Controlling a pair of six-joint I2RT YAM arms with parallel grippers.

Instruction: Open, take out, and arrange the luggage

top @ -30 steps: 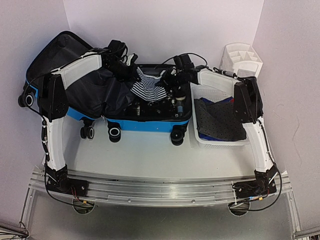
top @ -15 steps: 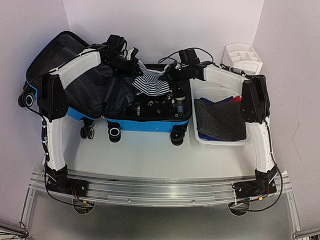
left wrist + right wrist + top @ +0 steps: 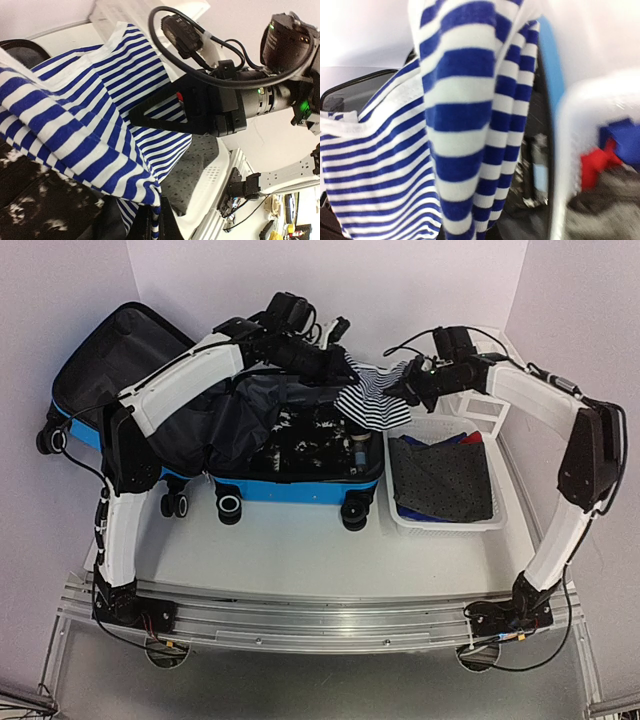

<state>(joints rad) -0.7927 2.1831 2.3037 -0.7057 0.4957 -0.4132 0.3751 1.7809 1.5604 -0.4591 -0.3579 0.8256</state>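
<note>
The suitcase lies open on the tabletop, left of centre, its blue shell and wheels facing the near edge and its lid tipped back towards the left wall. What is packed inside is a dark jumble, too small to make out from above

A blue-and-white striped top hangs in the air over the right end of the suitcase, strung between the two arms. The left claw is pressed together on one edge of it. Its fingertips are cut off at the bottom of the left wrist view and partly covered by folds. The right claw is pinching the cloth from the other side, its black fingers closed to a point against the stripes

The right wrist view is filled by the hanging top and shows none of its own fingers. Behind it, a blue edge and a white rim are badly blurred

Just right of the suitcase sits a white basket. A dark speckled cloth covers most of what is in it, with only slivers of blue and red showing
</note>
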